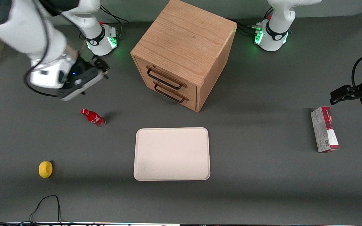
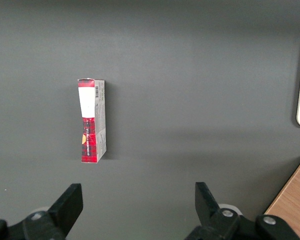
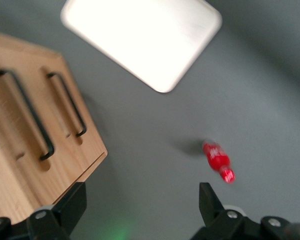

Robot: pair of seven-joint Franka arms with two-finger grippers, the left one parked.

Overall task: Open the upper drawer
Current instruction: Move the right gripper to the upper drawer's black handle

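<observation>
- My right arm's black two-finger gripper (image 1: 104, 69) hangs above the table toward the working arm's end, fingers (image 3: 70, 205) spread, holding nothing.
- Upper drawer (image 1: 168, 79), black wire bar handle (image 3: 27, 116), sits flush in the light oak box cabinet (image 1: 184, 40); closed.
- Step, as I judge: approach. Next: line up on that top handle, not the lower drawer (image 1: 171, 93).

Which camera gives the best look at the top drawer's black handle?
The front view: the upper drawer faces it, shut, with its whole handle sharp above the lower one. The right wrist view shows that handle too, but smeared. The left wrist view catches only a cabinet corner. The hand, open, hangs beside the cabinet.
</observation>
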